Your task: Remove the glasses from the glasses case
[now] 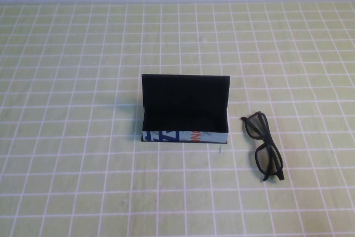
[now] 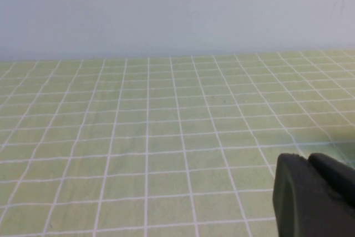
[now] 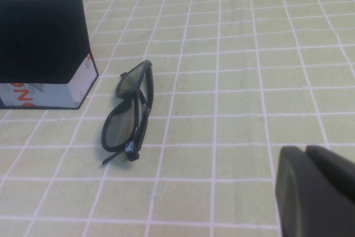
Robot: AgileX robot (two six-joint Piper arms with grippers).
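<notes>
from my seat the high view shows the glasses case (image 1: 184, 116) near the middle of the green checked table (image 1: 66, 181), lid standing open at the back, black lining showing and nothing in it that i can see. its pale blue front with dark blue and red lettering faces me. the glasses (image 1: 264, 146) lie on the table just beside the case, off its right end, folded and not touching it, running from the case's front corner toward my side of the table.

neither arm appears in the high view. in the right wrist view the right gripper (image 3: 319, 190) shows as dark fingers at the edge of the frame, pressed together with nothing between them. it hangs above bare table, apart from the glasses (image 3: 128, 116), which lie between it and the near end of the case (image 3: 47, 54). nothing of the gripper touches either one.

in the left wrist view the left gripper (image 2: 316, 195) is a dark shape in the corner, over empty checked table with the pale wall (image 2: 177, 9) beyond. i cannot tell whether its fingers are apart or together, and i see nothing held. neither the glasses nor the case shows in that view.
</notes>
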